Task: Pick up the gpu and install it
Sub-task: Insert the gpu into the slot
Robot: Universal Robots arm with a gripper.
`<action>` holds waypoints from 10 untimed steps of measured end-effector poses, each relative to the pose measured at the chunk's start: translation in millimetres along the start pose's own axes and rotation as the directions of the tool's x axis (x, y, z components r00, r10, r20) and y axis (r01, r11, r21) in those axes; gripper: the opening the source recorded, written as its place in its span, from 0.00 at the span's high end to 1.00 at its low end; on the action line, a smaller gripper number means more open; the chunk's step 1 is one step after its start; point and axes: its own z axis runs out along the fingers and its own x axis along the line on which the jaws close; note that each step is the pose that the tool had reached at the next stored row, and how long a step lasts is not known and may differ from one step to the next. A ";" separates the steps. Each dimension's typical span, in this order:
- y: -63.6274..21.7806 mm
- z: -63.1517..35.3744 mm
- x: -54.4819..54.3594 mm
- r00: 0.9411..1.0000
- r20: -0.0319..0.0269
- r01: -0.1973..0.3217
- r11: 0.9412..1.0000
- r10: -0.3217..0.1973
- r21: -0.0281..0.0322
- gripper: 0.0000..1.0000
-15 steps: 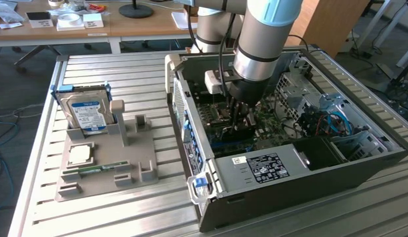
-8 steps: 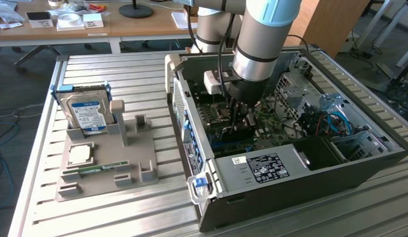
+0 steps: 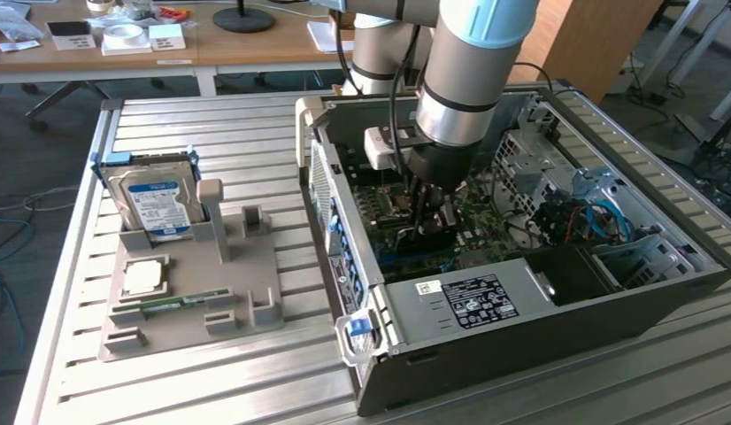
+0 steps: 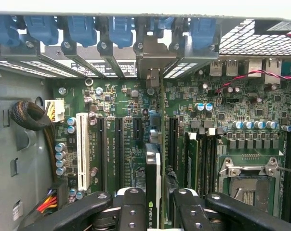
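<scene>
1. Inside the open PC case, the gripper sits low over the motherboard, arm reaching down from above.
2. Wrist view: the gpu stands on edge between the two fingers, green board edge running up toward the rear slot brackets. Jaws are pinching the card from both faces, part-closed on it.
3. The card's silvery end bracket is up at the rear slot opening, beside the blue retention clips. The board edge lines up over the motherboard between the black expansion slots and the RAM sticks.
4. Step in hand, judged: the install, not the pick. The gpu is already in the case and at or in its slot. Whether the edge connector is fully seated cannot be told.
5. Next move, judged: a straight push down into the slot with the card kept square, bracket tab tracking into the rear opening. Any tilt risks binding the connector or loading the board sideways.
6. Pose: wrist roughly vertical in the exterior view, fingers pointing down into the case, forearm clear of the case walls and drive cage.
7. Outside the case, on the exterior view's left, the parts fixture holds a hard drive, a green RAM stick and a CPU.
</scene>
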 end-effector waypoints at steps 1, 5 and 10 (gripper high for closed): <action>0.0 0.1 0.0 1.000 0.000 0.000 1.000 0.000 0.000 0.74; 0.0 0.3 0.0 1.000 0.000 0.000 1.000 0.000 0.000 0.74; 0.0 0.3 0.0 1.000 0.000 0.000 1.000 0.000 0.000 0.74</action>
